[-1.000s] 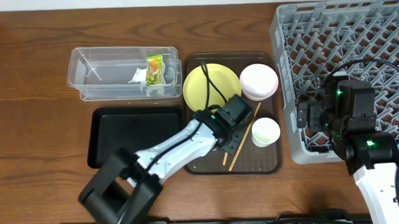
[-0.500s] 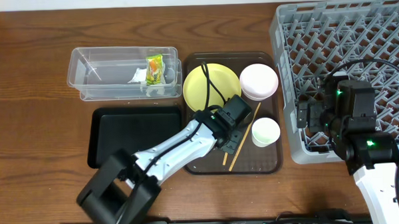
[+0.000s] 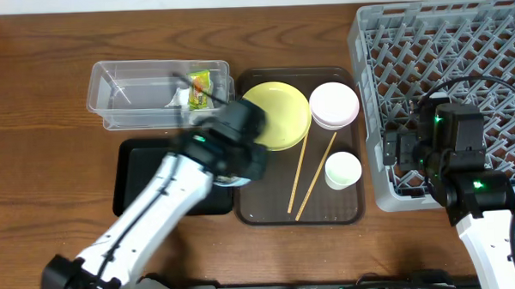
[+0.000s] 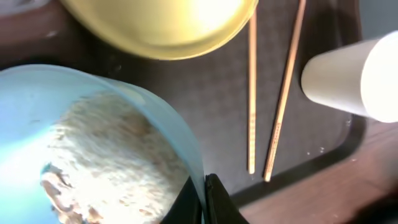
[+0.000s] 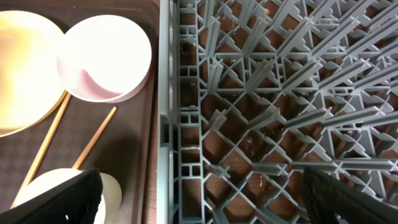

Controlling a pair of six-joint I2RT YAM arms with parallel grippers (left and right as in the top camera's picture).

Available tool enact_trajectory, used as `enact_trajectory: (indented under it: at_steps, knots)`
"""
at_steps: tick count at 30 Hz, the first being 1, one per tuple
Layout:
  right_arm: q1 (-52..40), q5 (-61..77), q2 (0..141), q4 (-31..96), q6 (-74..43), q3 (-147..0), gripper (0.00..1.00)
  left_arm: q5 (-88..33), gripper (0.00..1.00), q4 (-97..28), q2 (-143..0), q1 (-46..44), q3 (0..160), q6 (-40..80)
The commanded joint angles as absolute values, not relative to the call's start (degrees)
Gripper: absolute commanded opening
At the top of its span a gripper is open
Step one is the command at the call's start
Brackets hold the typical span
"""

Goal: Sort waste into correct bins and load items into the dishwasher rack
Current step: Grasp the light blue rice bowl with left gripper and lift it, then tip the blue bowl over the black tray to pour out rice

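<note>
My left gripper (image 4: 203, 200) is shut on the rim of the light blue bowl (image 4: 37, 99), which holds white rice (image 4: 106, 162). In the overhead view this gripper (image 3: 234, 161) is over the gap between the black tray (image 3: 143, 174) and the brown tray (image 3: 268, 214). The yellow plate (image 3: 278, 115), white bowl (image 3: 334, 105), white cup (image 3: 342, 170) and two chopsticks (image 3: 300, 173) lie on the brown tray. The wrapper (image 3: 200, 86) and paper scrap (image 3: 180, 98) lie in the clear tub (image 3: 135, 93). My right gripper (image 5: 202, 205) is open over the left edge of the grey rack (image 3: 461, 60).
The rack's left wall (image 5: 165, 124) stands right beside the brown tray. The cup (image 5: 43, 193) stands close to my right gripper's left finger. Bare wooden table (image 3: 42, 126) lies left of the tub and the black tray.
My left arm has swung left with the blue bowl, from the middle of the brown tray to its left edge. Both chopsticks now show in full. The right arm has not moved.
</note>
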State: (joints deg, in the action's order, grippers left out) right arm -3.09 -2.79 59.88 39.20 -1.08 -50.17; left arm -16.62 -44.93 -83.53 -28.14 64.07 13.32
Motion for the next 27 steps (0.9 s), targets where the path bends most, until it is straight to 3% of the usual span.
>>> enact_trajectory:
  at_steps: [1, 13, 20, 27]
  knots:
    - [-3.7, -2.5, 59.6, 39.3, -1.7, -51.3, 0.99, -34.5, 0.06, -45.8, -83.3, -19.7, 62.9, 7.0]
    - [-3.7, -2.5, 59.6, 39.3, -1.7, -51.3, 0.99, -73.4, 0.06, -46.0, -87.0, 10.7, 50.9, -8.3]
    - [-3.7, -2.5, 59.6, 39.5, -1.7, -51.3, 0.99, -84.4, 0.06, -46.0, -93.4, 20.5, 48.6, -7.3]
    - [-3.7, -2.5, 59.6, 39.5, -1.7, -51.3, 0.99, -86.2, 0.06, -46.0, -99.9, 24.0, 48.6, 5.2]
